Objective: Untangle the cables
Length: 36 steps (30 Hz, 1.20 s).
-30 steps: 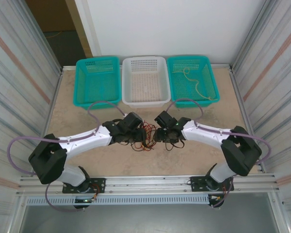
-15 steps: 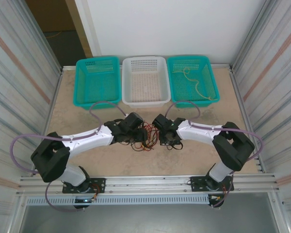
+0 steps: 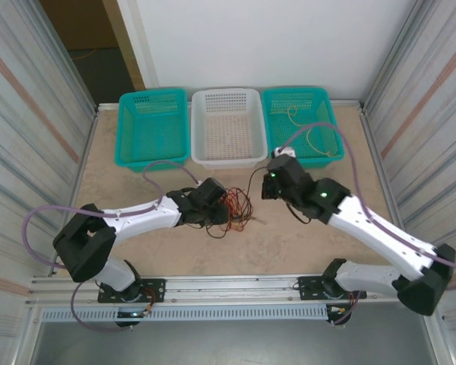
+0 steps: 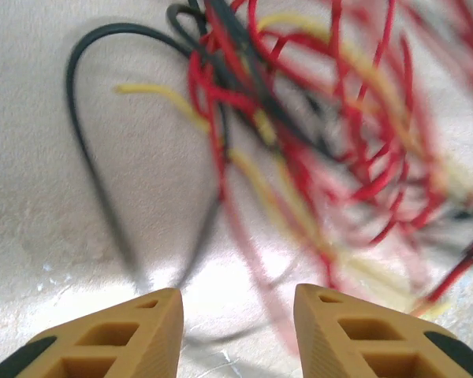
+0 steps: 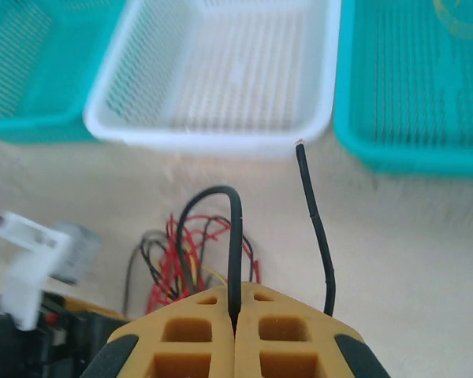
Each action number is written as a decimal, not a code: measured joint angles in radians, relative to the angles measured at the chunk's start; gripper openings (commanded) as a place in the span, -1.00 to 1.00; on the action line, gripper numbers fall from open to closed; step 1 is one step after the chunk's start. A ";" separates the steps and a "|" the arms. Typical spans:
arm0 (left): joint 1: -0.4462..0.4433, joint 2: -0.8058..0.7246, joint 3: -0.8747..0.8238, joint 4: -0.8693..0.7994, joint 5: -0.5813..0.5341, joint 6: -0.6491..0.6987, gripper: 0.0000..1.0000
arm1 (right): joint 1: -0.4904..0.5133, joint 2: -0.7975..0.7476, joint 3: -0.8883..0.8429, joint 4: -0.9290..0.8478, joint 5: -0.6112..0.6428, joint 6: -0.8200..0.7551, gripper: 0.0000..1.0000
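Observation:
The cables (image 3: 234, 210) lie as a tangle of red, yellow and black strands mid-table. My left gripper (image 3: 222, 213) sits low at the tangle's left edge. In the left wrist view the left gripper (image 4: 236, 311) is open; the strands (image 4: 299, 150) spread just ahead, and a blurred red strand runs between the fingertips. My right gripper (image 3: 267, 188) is raised to the right of the tangle. It (image 5: 235, 319) is shut on a black cable (image 5: 235, 236), which loops up from the pile (image 5: 181, 264); the black cable's free end (image 5: 315, 213) stands beside the fingers.
Three baskets line the far edge: teal (image 3: 153, 125), white (image 3: 226, 125), and teal (image 3: 301, 122) holding a tan cable (image 3: 302, 128). Corrugated walls close in both sides. Lavender hoses arch over both arms.
The right gripper shut on the black cable, then rose, drawing it out of the pile. The left gripper stayed at the tangle and its jaws narrowed somewhat.

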 measured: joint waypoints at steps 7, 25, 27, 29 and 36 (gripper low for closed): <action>-0.010 -0.029 -0.016 -0.032 -0.004 0.008 0.15 | 0.000 -0.132 0.106 0.032 -0.016 -0.149 -1.00; -0.062 -0.408 0.293 0.161 -0.104 0.468 0.84 | 0.000 -0.066 0.252 0.104 -0.285 -0.241 -1.00; -0.047 -0.395 0.312 0.184 -0.106 0.522 0.72 | 0.000 -0.062 0.253 0.111 -0.318 -0.241 -1.00; -0.033 -0.364 0.336 0.199 -0.108 0.566 0.51 | 0.000 -0.060 0.254 0.117 -0.348 -0.241 -1.00; 0.006 -0.296 0.356 0.246 -0.105 0.632 -0.60 | 0.000 -0.040 0.256 0.133 -0.381 -0.240 -1.00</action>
